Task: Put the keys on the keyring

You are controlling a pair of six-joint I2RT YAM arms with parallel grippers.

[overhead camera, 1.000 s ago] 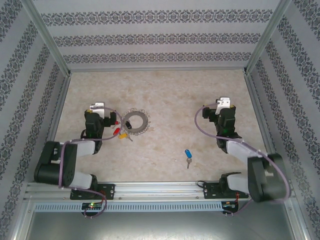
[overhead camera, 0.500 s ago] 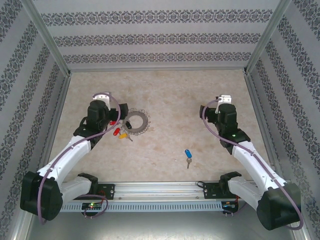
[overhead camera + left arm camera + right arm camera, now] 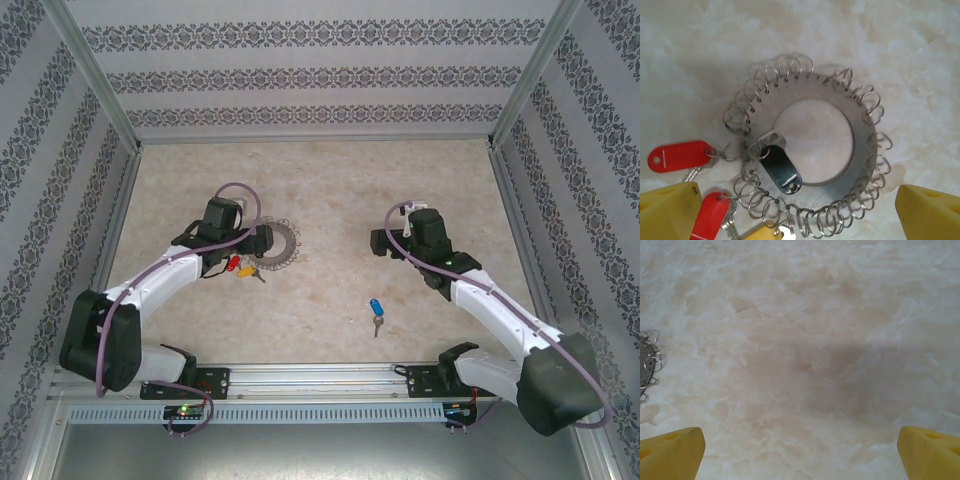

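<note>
The keyring (image 3: 860,125), a flat grey ring fringed with wire loops, lies on the table left of centre (image 3: 288,246). A black tag (image 3: 782,167) and keys with red caps (image 3: 680,156) and a yellow cap (image 3: 760,232) hang from loops on its left rim. From above, the red key (image 3: 233,264) and yellow key (image 3: 246,271) lie just left of the ring. A loose blue key (image 3: 376,309) lies nearer the front. My left gripper (image 3: 258,240) (image 3: 800,214) hovers open over the ring, holding nothing. My right gripper (image 3: 382,243) (image 3: 800,455) is open over bare table, with the ring's edge (image 3: 647,362) at its far left.
Patterned walls with metal posts (image 3: 110,110) close in the marble-look table (image 3: 330,180) on three sides. A metal rail (image 3: 320,378) with both arm bases runs along the front edge.
The left gripper has swung right and now sits over the keyring's left part. The right gripper has moved left and slightly forward, toward the table's middle. The keys and ring have not moved.
</note>
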